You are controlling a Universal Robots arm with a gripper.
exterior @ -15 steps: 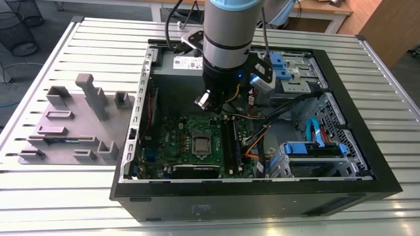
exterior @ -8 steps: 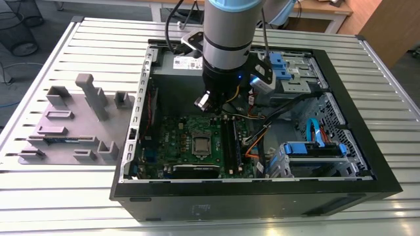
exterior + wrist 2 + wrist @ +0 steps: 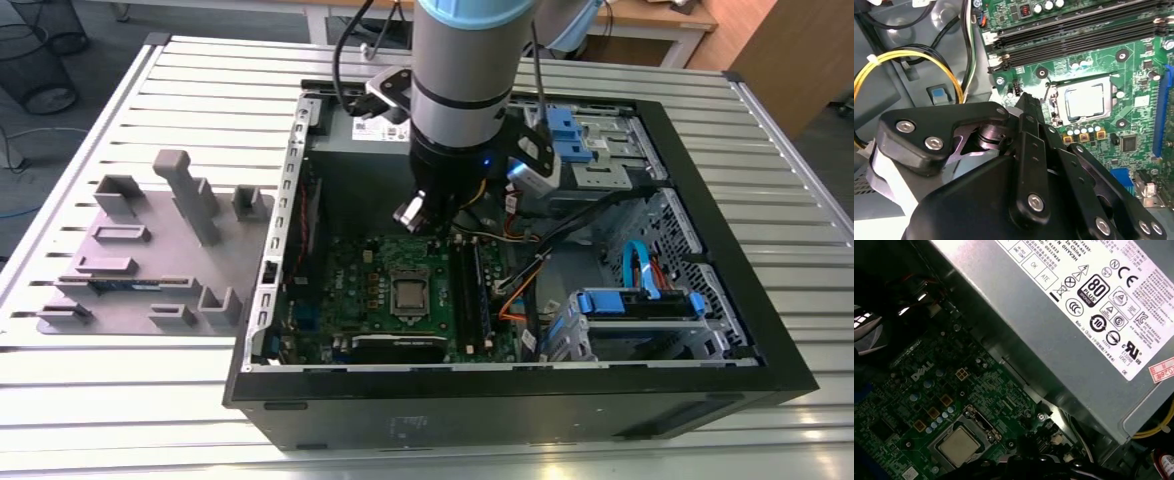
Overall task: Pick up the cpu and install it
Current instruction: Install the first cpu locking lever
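Second wrist view, cpu [image 3: 1084,101] square, dull silvery, seated in socket, fingers [image 3: 1026,102] together.

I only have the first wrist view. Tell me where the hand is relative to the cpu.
Observer: In the second wrist view the hand is beside the socket frame, apart from the cpu lying inside it.
Operator: Now give me the wider scene.
Observer: In the exterior view the arm reaches down into the open computer case, with the hand over the green motherboard.
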